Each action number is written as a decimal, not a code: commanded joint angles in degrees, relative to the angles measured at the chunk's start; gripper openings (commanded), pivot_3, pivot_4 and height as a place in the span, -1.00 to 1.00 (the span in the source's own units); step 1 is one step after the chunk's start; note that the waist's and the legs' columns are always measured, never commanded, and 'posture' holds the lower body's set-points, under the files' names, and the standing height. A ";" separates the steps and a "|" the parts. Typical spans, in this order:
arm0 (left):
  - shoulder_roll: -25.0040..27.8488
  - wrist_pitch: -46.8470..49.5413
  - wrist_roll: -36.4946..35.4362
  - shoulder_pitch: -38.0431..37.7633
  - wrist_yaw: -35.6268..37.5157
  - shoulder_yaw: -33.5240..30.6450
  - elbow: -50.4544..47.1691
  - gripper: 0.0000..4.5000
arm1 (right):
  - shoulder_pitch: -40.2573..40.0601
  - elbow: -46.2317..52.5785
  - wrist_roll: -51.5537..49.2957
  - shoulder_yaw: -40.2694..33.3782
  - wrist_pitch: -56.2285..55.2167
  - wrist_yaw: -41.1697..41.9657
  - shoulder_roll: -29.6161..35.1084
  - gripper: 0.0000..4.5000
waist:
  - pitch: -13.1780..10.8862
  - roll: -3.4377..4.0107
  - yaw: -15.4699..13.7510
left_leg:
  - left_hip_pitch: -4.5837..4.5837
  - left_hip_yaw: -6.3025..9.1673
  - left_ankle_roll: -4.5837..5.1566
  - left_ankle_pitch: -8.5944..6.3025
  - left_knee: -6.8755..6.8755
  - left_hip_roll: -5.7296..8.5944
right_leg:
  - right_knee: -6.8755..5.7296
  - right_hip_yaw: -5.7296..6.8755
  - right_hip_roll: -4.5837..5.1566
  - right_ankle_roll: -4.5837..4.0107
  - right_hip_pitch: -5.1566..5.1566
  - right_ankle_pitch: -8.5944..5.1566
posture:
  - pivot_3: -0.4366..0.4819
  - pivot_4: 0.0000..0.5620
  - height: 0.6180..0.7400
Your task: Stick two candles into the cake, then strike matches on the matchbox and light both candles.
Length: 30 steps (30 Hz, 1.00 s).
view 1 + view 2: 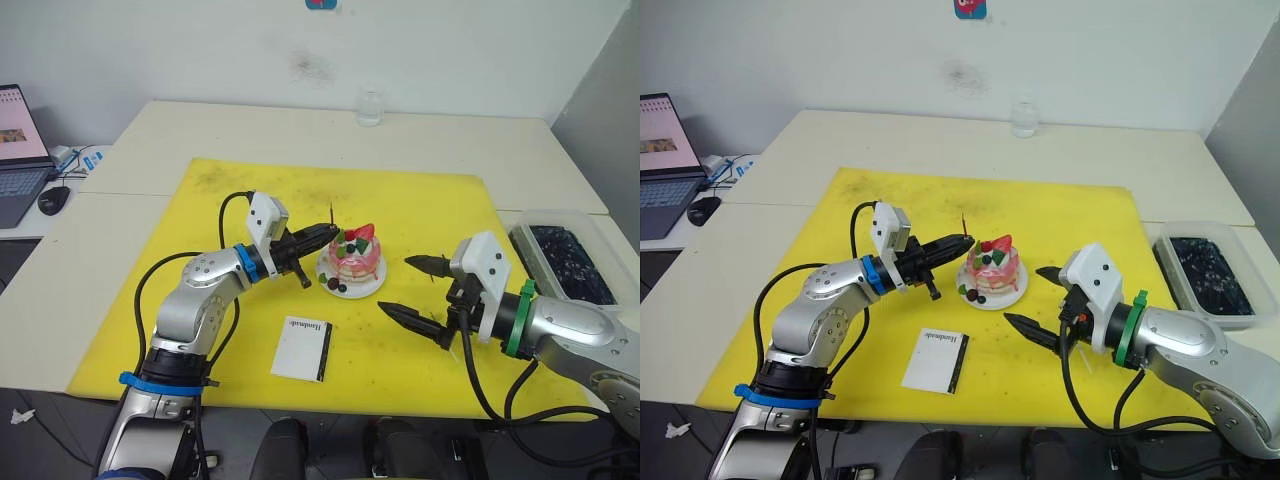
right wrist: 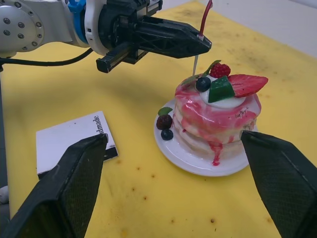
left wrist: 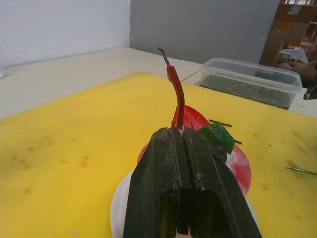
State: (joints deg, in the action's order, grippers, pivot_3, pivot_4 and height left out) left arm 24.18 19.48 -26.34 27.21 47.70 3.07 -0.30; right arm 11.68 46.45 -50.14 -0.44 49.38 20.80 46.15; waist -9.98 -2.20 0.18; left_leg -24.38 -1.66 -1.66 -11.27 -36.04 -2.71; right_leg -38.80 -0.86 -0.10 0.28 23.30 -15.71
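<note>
- Yellow mat (image 1: 420, 205) is spread over a pale table (image 1: 250, 125), with a laptop (image 1: 18, 150) off its left edge.
- A cake (image 1: 355, 255) on a white plate (image 2: 171, 151) is set near the mat's middle.
- A thin red candle (image 2: 205, 15) is clamped upright in the left gripper (image 1: 333, 232), just above the cake's left side.
- The right gripper (image 1: 412, 290) is spread wide, empty, near the cake's right.
- A matchbox (image 1: 303, 349) is laid toward the mat's front edge.

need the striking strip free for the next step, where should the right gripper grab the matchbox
Take the matchbox across its two short edges, coming straight down. It lies flat on the yellow mat with the dark strip along its cake-side long edge, so that grip probably keeps the strip bare.
</note>
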 commanded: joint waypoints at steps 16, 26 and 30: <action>-4.40 -8.30 5.81 -4.20 0.86 1.55 4.00 -1.00 | -0.25 3.61 1.90 -0.91 1.32 -0.03 -0.47 0.98 | 0.01 0.00 -0.01 | 0.02 0.00 0.00 0.00 -0.03 0.01 | -0.05 -0.01 0.00 0.01 -0.02 0.01 | -0.05 -0.47 1.00; -4.80 -6.72 4.54 -3.42 0.98 1.30 3.83 -1.00 | -2.76 4.80 2.48 -2.42 0.96 0.52 0.47 0.98 | 0.01 0.00 0.00 | 0.05 0.00 0.00 0.00 -0.05 0.01 | -0.06 0.01 0.00 0.04 -0.06 0.02 | -0.05 -0.47 1.00; -3.70 -5.85 3.91 -2.92 1.19 0.16 2.56 -0.87 | -3.32 4.85 2.43 -2.64 0.82 0.07 -0.15 1.00 | 0.01 0.00 0.00 | 0.05 0.00 0.00 0.00 -0.05 0.01 | -0.07 0.01 0.00 0.04 -0.07 0.02 | -0.05 -0.47 1.00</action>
State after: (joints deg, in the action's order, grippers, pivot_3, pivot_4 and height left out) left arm 19.89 13.13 -22.46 23.89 48.31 3.39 3.84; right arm 8.18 49.39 -48.05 -1.14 51.02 21.11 46.23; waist -9.97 -2.20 0.18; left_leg -24.32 -1.66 -1.65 -11.27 -36.09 -2.70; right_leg -38.87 -0.86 -0.10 0.32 23.23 -15.69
